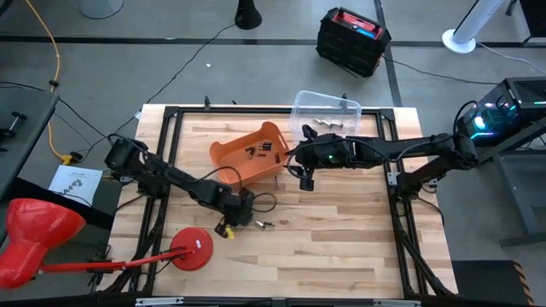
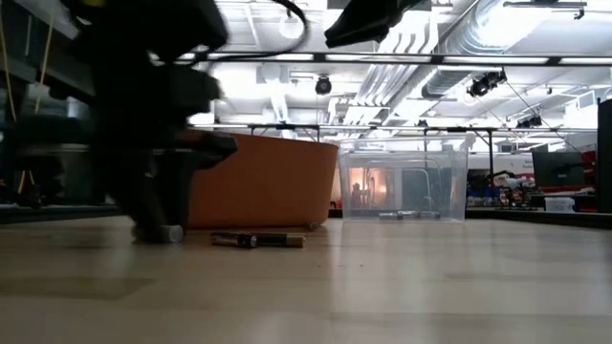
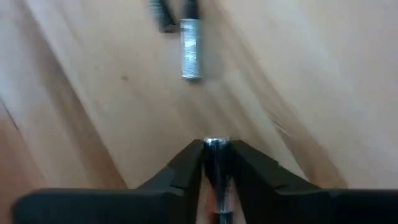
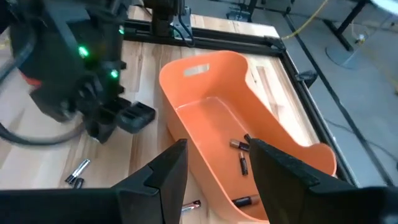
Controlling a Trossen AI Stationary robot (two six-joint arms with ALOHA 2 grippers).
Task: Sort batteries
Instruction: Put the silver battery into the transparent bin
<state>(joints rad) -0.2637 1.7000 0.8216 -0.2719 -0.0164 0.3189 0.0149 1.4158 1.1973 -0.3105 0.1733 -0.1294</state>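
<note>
Left gripper (image 1: 229,223) is down at the wooden table (image 1: 341,247), near the front middle, just in front of the orange bin (image 1: 247,153). Its jaws are clamped on a silvery battery (image 3: 214,163), seen end-on between the fingers (image 3: 180,168) in the left wrist view. Two loose batteries (image 1: 264,225) lie on the table just beside this gripper; the low view shows them end to end and flat on the boards.

Right gripper (image 1: 305,177) hangs above the table, beside the orange bin's right end, jaws apart and holding nothing. Several dark batteries (image 4: 241,163) lie on the floor of the orange bin.

A clear plastic bin (image 1: 326,115) stands at the table's far edge, behind the right arm, with small grey cells (image 1: 322,124) inside; their number cannot be told.
</note>
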